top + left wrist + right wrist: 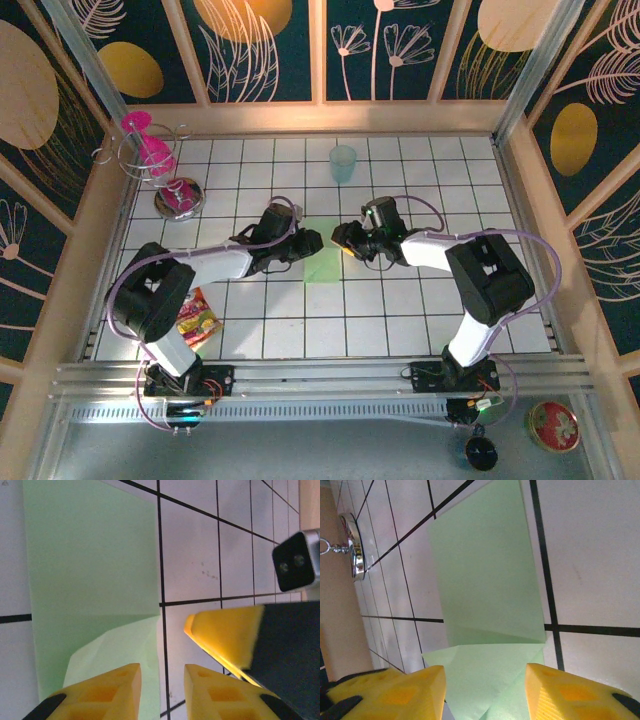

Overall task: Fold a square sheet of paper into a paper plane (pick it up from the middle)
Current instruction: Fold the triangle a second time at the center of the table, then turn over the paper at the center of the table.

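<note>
The sheet of paper, light green, lies flat on the white tiled table about at its middle. It is partly folded: a crease runs across it, and on the side of the crease nearer the wrist cameras paler flaps with slanting edges lie on top.

The left gripper is at the sheet's left edge. Its yellow jaws stand a narrow gap apart, with tile and the paper's edge showing between them. The right gripper is at the sheet's right side, jaws wider apart, astride the folded flaps. One of its yellow fingers reaches into the left wrist view, just beside the left jaws. Neither pair seems to pinch the paper, though whether the tips touch it I cannot tell.

A translucent teal cup stands near the middle of the far edge. A wire stand with pink glasses is at the far left corner, with a metal dish just in front of it. A snack packet lies toward the near left corner, beside the left arm
</note>
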### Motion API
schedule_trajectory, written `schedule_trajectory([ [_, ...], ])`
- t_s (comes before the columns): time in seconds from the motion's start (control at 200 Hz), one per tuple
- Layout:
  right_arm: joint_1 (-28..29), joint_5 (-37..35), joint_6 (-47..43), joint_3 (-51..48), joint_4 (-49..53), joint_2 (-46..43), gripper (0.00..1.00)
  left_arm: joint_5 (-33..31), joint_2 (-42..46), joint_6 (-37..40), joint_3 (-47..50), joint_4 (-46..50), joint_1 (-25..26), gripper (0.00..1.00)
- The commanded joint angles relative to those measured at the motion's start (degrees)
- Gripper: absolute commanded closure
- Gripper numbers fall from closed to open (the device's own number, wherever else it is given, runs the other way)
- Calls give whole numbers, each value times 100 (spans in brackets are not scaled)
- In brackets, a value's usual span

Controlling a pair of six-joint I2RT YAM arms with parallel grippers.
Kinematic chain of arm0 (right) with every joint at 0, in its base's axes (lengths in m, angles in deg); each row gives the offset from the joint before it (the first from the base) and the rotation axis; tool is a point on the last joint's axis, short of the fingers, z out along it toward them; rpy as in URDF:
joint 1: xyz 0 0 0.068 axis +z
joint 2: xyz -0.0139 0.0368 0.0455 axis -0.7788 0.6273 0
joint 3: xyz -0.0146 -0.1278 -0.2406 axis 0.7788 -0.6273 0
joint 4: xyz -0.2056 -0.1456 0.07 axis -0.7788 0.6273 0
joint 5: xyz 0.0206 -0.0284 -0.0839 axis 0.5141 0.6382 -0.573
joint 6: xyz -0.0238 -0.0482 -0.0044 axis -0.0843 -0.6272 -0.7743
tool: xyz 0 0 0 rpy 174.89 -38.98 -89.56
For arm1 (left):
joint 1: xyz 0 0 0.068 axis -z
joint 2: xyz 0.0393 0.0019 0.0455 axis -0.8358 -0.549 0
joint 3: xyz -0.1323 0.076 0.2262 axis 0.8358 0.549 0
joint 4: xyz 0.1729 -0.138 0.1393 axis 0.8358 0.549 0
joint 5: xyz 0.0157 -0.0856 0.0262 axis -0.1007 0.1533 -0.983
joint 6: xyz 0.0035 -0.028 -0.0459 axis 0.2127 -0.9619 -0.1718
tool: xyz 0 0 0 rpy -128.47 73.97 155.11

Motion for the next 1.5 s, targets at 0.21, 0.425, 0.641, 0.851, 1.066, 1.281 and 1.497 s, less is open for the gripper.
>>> schedule_trajectory([
  [0.21,104,-93,487,-147,-234,12,52,-26,-588,-238,-23,-293,-283,70],
  [0.425,262,-152,657,-112,-192,97,53,71,-678,-480,285,-586,-352,69],
  [0.641,450,-351,813,101,-43,309,54,68,-699,-517,429,-506,-404,69],
  [0.851,584,-496,849,208,-3,406,56,132,-660,-468,599,-634,-454,69],
  [1.066,687,-408,857,363,-167,542,64,172,-596,-390,625,-661,-489,69],
  [1.281,817,-313,935,346,-396,677,69,250,-556,-396,723,-759,-510,69],
  [1.497,915,-311,903,231,-687,678,75,286,-496,-381,718,-780,-519,68],
])
